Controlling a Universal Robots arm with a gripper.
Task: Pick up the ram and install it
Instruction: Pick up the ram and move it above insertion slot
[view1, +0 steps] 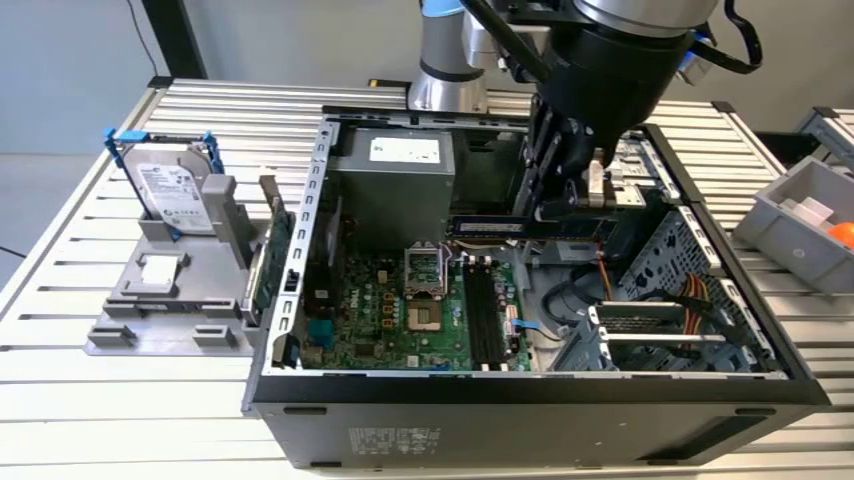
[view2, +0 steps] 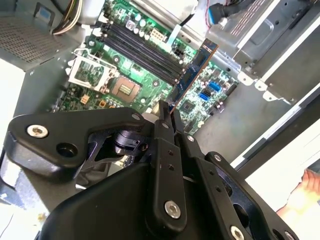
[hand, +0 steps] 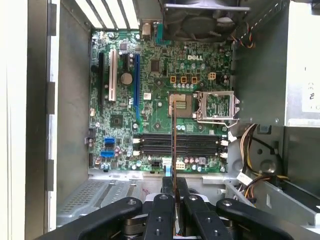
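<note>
My gripper (view1: 567, 212) is shut on the ram (view1: 487, 228), a long dark bluish stick held level on its edge above the open computer case (view1: 287, 300). In the second wrist view the ram (view2: 192, 75) sticks out from my gripper (view2: 167, 114) over the green motherboard (view2: 200, 105). The first wrist view shows the ram (hand: 174, 135) edge-on as a thin line rising from my gripper (hand: 174, 189). It hangs above the black memory slots (hand: 150, 145) and crosses them. The memory slots (view1: 483, 320) lie below the stick, apart from it.
A silver hard drive in a blue frame (view1: 174, 190) stands on a grey holder at the exterior view's left. A green card (view1: 274, 265) leans beside the case wall. The power supply (view1: 394, 190), drive cage (view1: 667, 330) and cables (hand: 255, 145) crowd the case. A grey bin (view1: 801, 220) sits right. A hand (view2: 305, 195) shows outside the case.
</note>
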